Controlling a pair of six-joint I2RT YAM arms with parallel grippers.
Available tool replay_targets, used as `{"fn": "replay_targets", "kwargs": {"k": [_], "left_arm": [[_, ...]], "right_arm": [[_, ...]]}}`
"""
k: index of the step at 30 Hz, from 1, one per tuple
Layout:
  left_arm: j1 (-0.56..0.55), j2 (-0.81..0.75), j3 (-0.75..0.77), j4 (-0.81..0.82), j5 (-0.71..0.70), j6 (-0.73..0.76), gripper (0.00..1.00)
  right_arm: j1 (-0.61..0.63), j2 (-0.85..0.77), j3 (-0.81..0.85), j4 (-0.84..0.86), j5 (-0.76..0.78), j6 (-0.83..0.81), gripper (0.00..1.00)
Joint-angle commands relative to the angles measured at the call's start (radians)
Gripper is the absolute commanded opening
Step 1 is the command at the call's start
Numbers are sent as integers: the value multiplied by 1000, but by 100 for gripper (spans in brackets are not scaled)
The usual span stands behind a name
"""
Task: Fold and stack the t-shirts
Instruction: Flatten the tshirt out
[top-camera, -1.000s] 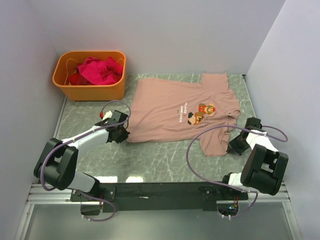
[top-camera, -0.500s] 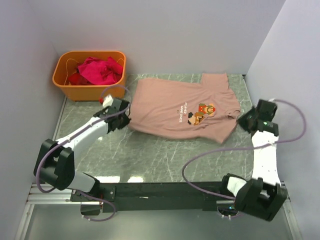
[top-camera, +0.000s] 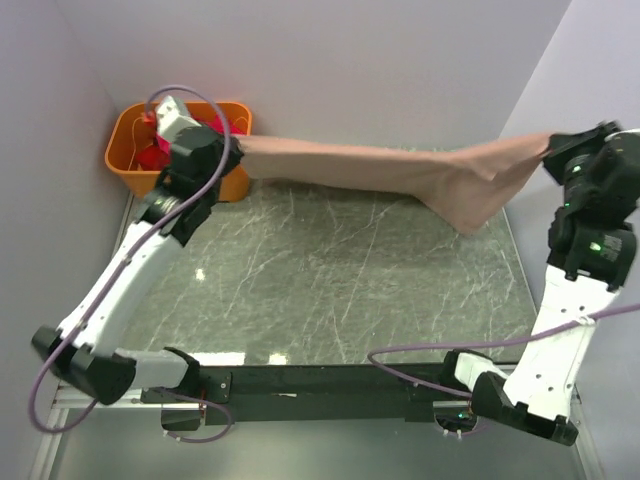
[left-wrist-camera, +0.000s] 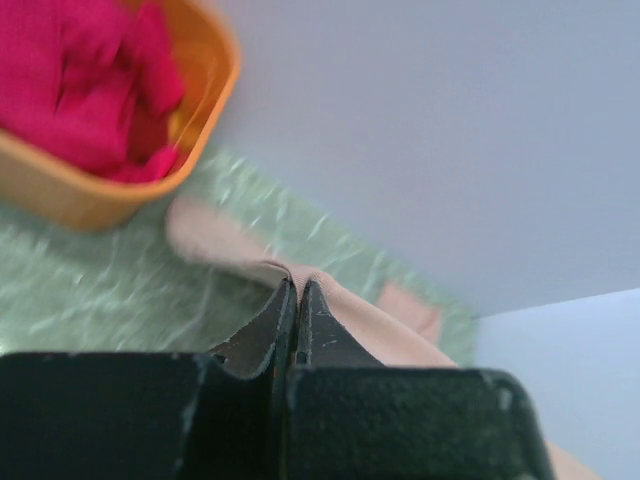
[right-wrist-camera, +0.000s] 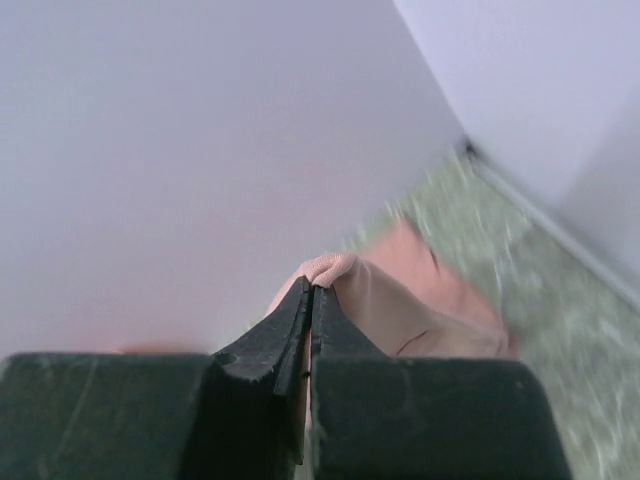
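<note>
- Green marbled tabletop (top-camera: 330, 280): fills the centre of the overhead view and serves as the folding surface.
- Dusty pink-tan cloth t-shirt (top-camera: 400, 165): hangs stretched in the air across the upper frame, above the table. It appears unfolded, so the first fold is not yet made.
- Orange plastic tub (top-camera: 130, 170), upper left: holds the crumpled magenta t-shirts (left-wrist-camera: 80, 80), none folded and no stack begun.
- Left gripper (left-wrist-camera: 297, 300): jaws closed on one edge of the pink-tan shirt.
- Right gripper (right-wrist-camera: 310, 295): jaws pinched on the opposite edge, upper right.

Pale lilac walls (top-camera: 380, 60) enclose a green marbled tabletop (top-camera: 330, 280).
</note>
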Motion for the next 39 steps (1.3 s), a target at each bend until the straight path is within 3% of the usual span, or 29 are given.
{"fn": "replay_targets", "kwargs": {"k": [1,7,11,19,24,29,33,39], "left_arm": [[-1,-109,52,154,-49,126,1],[-2,-209,182,133,12,221,1],[-2,-333,173,200,125,258,1],[-2,-399,236,183,245,278,1],[-2,-323,243,177,202,279,1],[-2,-158,222,171,-26,281,1],[5,-28,170,192,-106,261,1],[41,215,96,240,-34,167,1]], "right_arm": [[-1,4,226,-26,84,-41,0],[-1,21,446,-56,95,-86,0],[-1,-11,583,-56,104,-150,0],[-1,-143,551,58,92,-228,0],[1,-114,516,88,81,-262,0],[-1,10,442,147,47,-280,0],[-1,121,313,212,34,-288,0],[-1,236,17,378,-46,-233,0]]}}
